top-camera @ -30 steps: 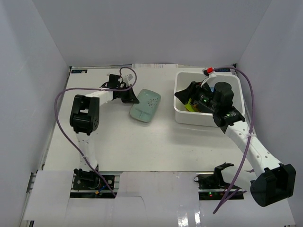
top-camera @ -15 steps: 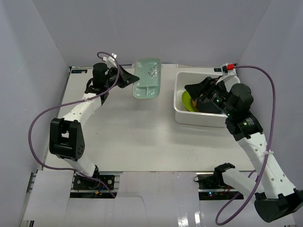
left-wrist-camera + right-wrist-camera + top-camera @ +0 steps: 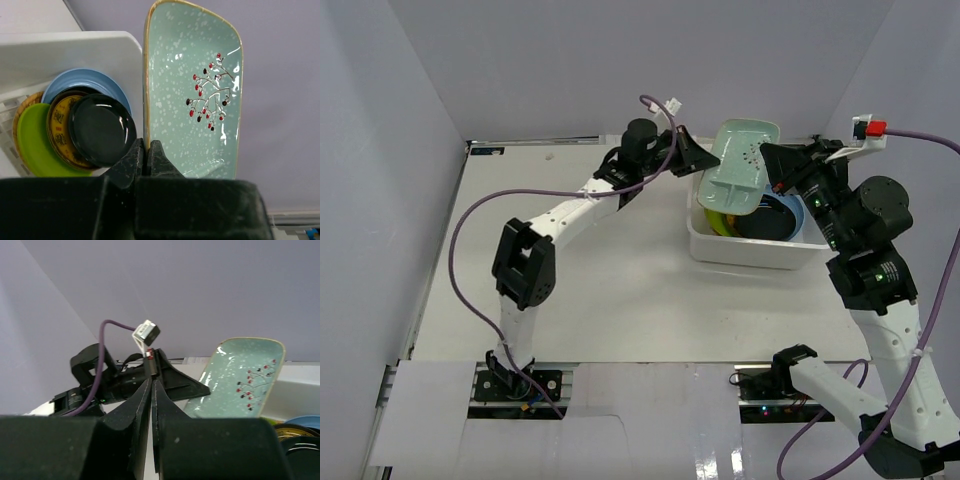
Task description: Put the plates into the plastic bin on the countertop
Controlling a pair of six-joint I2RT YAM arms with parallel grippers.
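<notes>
A pale grey-green rectangular plate (image 3: 740,165) (image 3: 195,100) (image 3: 240,380) with a red-berry branch pattern hangs tilted on edge over the left back part of the white plastic bin (image 3: 750,250). My left gripper (image 3: 698,160) (image 3: 146,150) is shut on its long edge. Inside the bin lie a light-blue plate (image 3: 85,80), a lime-green plate (image 3: 32,140) (image 3: 717,222), a woven tan plate (image 3: 20,107), a dark plate with gold centre (image 3: 57,125) and a glossy black plate (image 3: 100,130) (image 3: 770,218), overlapping. My right gripper (image 3: 778,163) (image 3: 151,382) is shut and empty, raised above the bin just right of the held plate.
The bin stands at the back right of the off-white countertop (image 3: 600,280), close to the right wall. Both grippers are close together above the bin, with purple cables (image 3: 520,195) looping along both arms. Grey-white walls enclose the table.
The left arm has swung right, carrying the grey-green plate from the table's back centre to above the bin. The right gripper has risen out of the bin and shut.
</notes>
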